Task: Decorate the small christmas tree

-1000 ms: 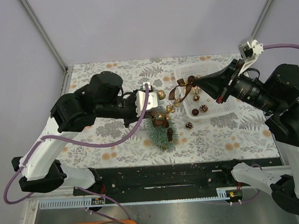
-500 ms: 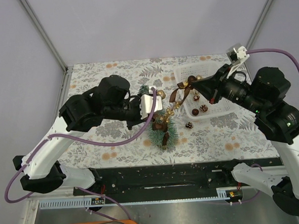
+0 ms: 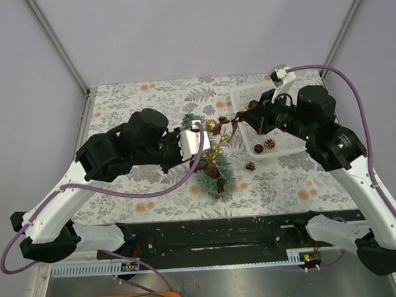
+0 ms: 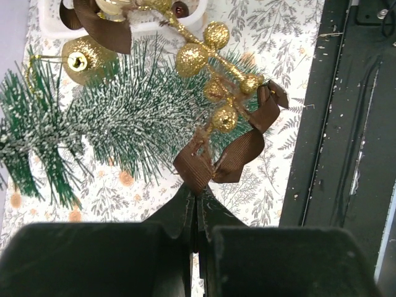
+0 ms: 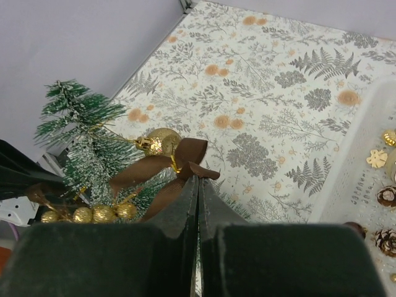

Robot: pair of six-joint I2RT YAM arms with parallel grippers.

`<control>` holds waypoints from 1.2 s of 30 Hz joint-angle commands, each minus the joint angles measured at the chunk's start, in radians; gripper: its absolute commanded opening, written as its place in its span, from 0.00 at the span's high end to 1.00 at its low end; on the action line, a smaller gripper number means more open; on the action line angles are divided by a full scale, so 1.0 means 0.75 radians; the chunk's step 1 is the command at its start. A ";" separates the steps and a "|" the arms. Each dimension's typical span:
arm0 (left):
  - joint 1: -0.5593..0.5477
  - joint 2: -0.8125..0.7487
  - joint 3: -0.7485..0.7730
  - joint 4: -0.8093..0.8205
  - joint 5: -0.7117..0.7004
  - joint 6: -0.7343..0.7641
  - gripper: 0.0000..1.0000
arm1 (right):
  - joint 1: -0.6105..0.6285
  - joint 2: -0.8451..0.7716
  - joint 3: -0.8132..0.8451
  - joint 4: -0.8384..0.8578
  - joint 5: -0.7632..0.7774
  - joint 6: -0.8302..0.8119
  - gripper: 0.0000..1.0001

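Note:
The small christmas tree leans on the patterned table, its frosted green tip pointing to the far left; its bristles fill the left wrist view. My left gripper is shut on a brown ribbon bow joined to a gold bead sprig that lies across the tree. My right gripper is shut on a second brown bow, held just above the tree beside a gold bauble hanging near the tip.
A white basket stands at the back right with pine cones and small gold pieces inside. One loose pine cone lies in front of it. The black rail runs along the near table edge.
My right arm has swung left from over the basket, carrying its brown bow to the tree's upper part. The left arm shifted slightly and the tree's tip now shows at the left.

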 commanded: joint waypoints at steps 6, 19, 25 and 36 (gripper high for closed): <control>0.010 -0.064 -0.107 0.096 -0.139 -0.008 0.98 | 0.006 -0.001 -0.081 0.117 0.093 0.008 1.00; 0.030 -0.100 -0.293 0.246 -0.253 -0.051 0.88 | 0.006 0.005 -0.245 0.117 0.107 0.055 1.00; 0.030 -0.086 -0.354 0.358 -0.341 -0.037 0.89 | 0.006 -0.003 -0.331 0.140 0.071 0.092 1.00; 0.032 -0.051 -0.322 0.358 -0.249 -0.074 0.76 | 0.008 -0.011 -0.545 0.342 -0.215 0.245 1.00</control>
